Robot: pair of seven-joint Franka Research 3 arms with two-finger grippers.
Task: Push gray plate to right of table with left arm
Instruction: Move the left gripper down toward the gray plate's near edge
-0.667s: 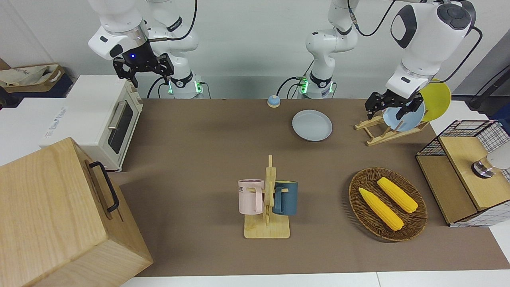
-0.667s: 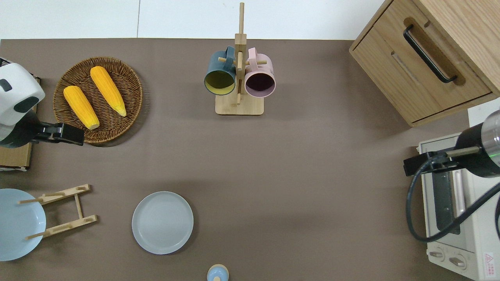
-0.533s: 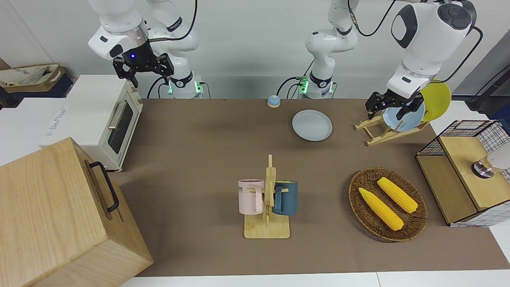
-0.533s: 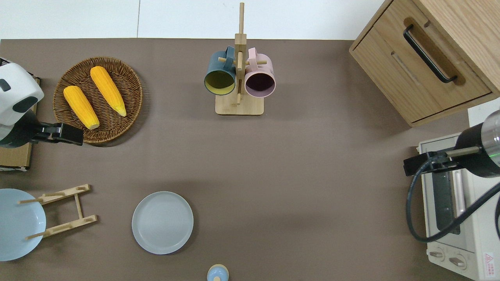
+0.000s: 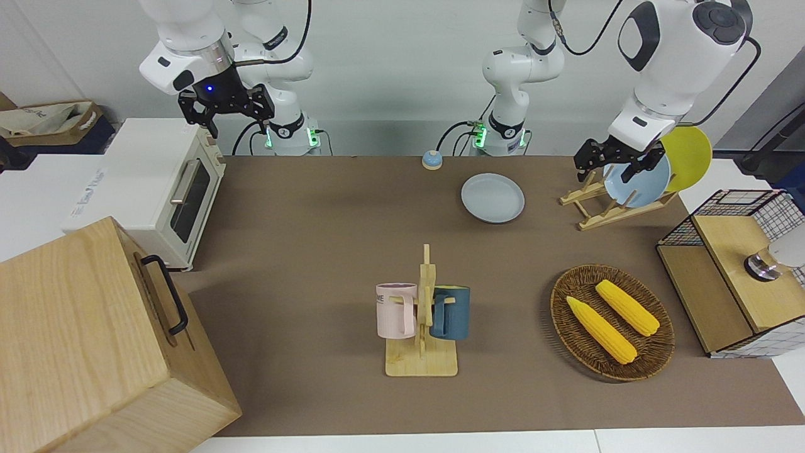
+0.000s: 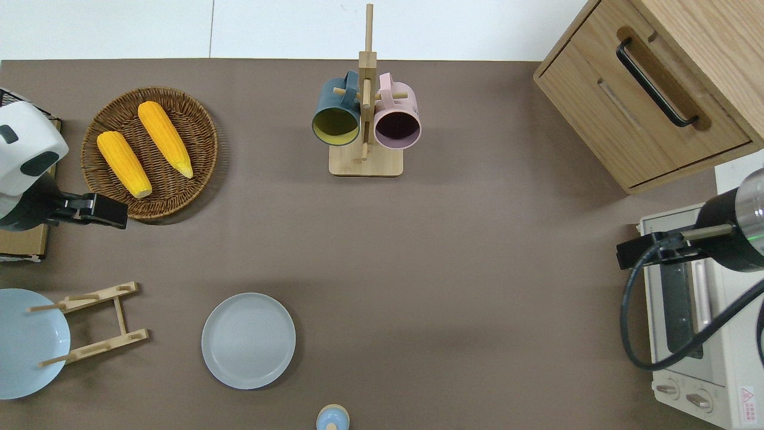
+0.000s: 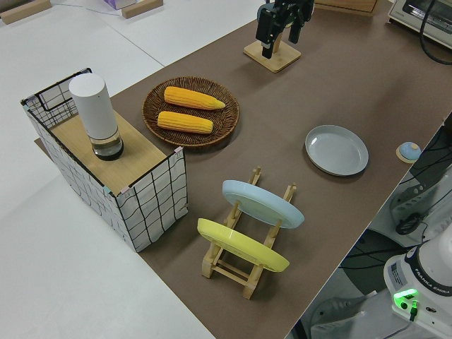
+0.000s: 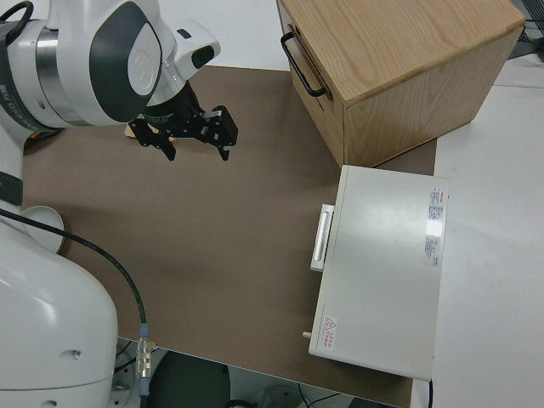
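Gray plate point(image 6: 248, 340), round and low-rimmed, lies flat on table point(image 6: 453, 269)

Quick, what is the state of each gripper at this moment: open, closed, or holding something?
Left gripper: open, holding nothing, up in the air near the wicker basket.
Right gripper: open, holding nothing; this arm is parked.
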